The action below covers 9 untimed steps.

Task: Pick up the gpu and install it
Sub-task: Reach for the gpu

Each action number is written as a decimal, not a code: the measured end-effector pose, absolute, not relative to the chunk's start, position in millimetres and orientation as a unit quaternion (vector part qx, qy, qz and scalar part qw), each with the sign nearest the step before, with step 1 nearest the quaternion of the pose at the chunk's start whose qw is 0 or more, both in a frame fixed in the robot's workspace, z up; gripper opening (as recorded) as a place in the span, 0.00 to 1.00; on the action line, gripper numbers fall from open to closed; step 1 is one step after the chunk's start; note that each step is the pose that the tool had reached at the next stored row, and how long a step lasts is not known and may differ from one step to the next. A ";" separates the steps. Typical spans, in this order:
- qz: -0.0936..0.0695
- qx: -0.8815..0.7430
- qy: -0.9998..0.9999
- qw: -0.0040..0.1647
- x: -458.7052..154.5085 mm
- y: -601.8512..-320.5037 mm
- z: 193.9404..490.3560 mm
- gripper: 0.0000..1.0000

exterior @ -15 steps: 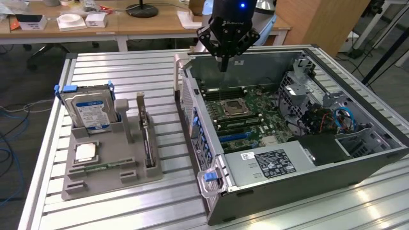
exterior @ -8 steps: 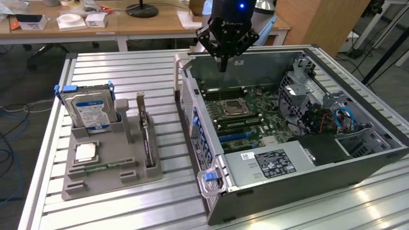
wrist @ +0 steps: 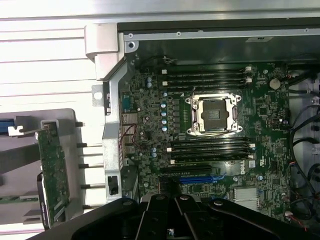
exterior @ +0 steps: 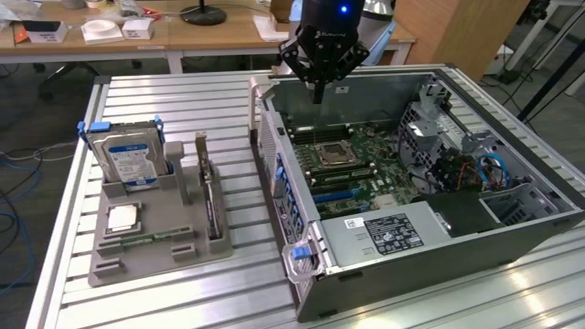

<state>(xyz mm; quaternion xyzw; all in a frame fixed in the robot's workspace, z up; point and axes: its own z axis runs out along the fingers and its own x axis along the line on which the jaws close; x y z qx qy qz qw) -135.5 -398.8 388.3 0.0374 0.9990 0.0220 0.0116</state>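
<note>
Green circuit-board backing marks the gpu (wrist: 52, 170), standing on edge in a slot of the grey holder (exterior: 146, 264), just beside the open computer case (exterior: 439, 274) on the exterior view's left; the gripper (exterior: 317, 96) hangs above the case's motherboard, well apart from the card, jaws clenched on nothing; the pick-up step looks not yet begun; a grasp would call for parted jaws lined up over the card's thin upper edge, clear of the hard drive (exterior: 133, 161) nearby.

Wooden desk (exterior: 229, 38) behind slatted metal table (exterior: 164, 96), grey floor (exterior: 37, 103)
</note>
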 end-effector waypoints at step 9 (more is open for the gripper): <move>0.022 0.037 0.999 0.011 -138.3 -398.8 386.7 0.11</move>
